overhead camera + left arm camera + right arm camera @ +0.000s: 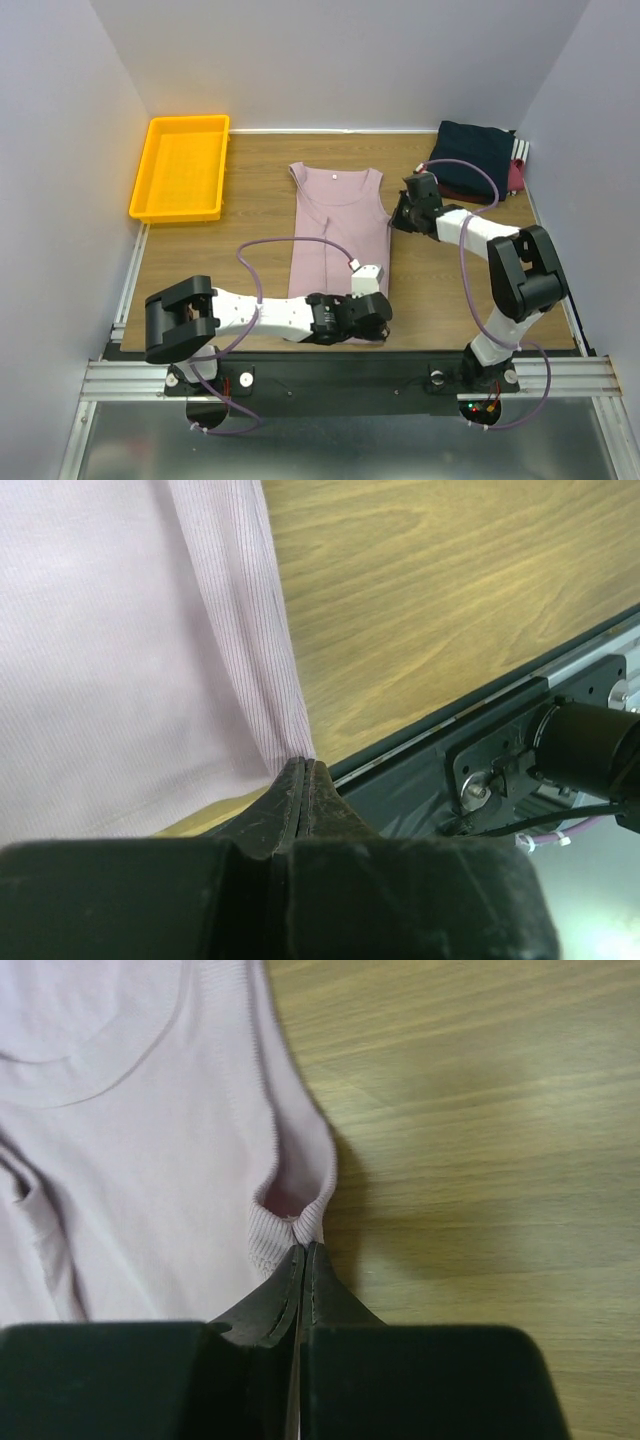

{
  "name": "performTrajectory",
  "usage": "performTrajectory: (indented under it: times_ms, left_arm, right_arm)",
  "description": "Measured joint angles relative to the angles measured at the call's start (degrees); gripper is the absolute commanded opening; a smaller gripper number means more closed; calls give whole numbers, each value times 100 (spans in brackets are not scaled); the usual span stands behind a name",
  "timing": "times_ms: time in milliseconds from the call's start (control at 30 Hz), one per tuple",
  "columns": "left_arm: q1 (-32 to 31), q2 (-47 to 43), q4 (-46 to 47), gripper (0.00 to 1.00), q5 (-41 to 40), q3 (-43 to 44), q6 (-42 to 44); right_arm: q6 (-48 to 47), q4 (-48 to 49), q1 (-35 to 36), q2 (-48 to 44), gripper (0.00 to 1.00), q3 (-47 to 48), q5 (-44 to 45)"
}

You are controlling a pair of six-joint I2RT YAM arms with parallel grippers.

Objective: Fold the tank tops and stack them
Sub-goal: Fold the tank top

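A dusty pink tank top (335, 225) lies flat in the middle of the table, neck toward the back. My left gripper (372, 318) is shut on its near right hem corner; the left wrist view shows the cloth (120, 660) pinched at the fingertips (305, 765). My right gripper (396, 218) is shut on the right armhole edge; the right wrist view shows the ribbed cloth (285, 1215) bunched at the fingertips (303, 1248). Folded dark navy (475, 150) and maroon (516, 175) tank tops are stacked at the back right.
A yellow plastic tray (182, 165) stands at the back left. Bare wood table (230, 260) lies left of the pink top. The black rail (480, 730) of the table's near edge runs just past my left gripper. Grey walls enclose the table.
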Motion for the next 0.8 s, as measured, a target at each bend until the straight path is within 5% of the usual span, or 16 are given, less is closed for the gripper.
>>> performTrajectory:
  times_ms: [800]
  left_arm:
    - [149, -1486, -260, 0, -476, -1541, -1290]
  right_arm:
    - [367, -415, 1333, 1185, 0, 1801, 649]
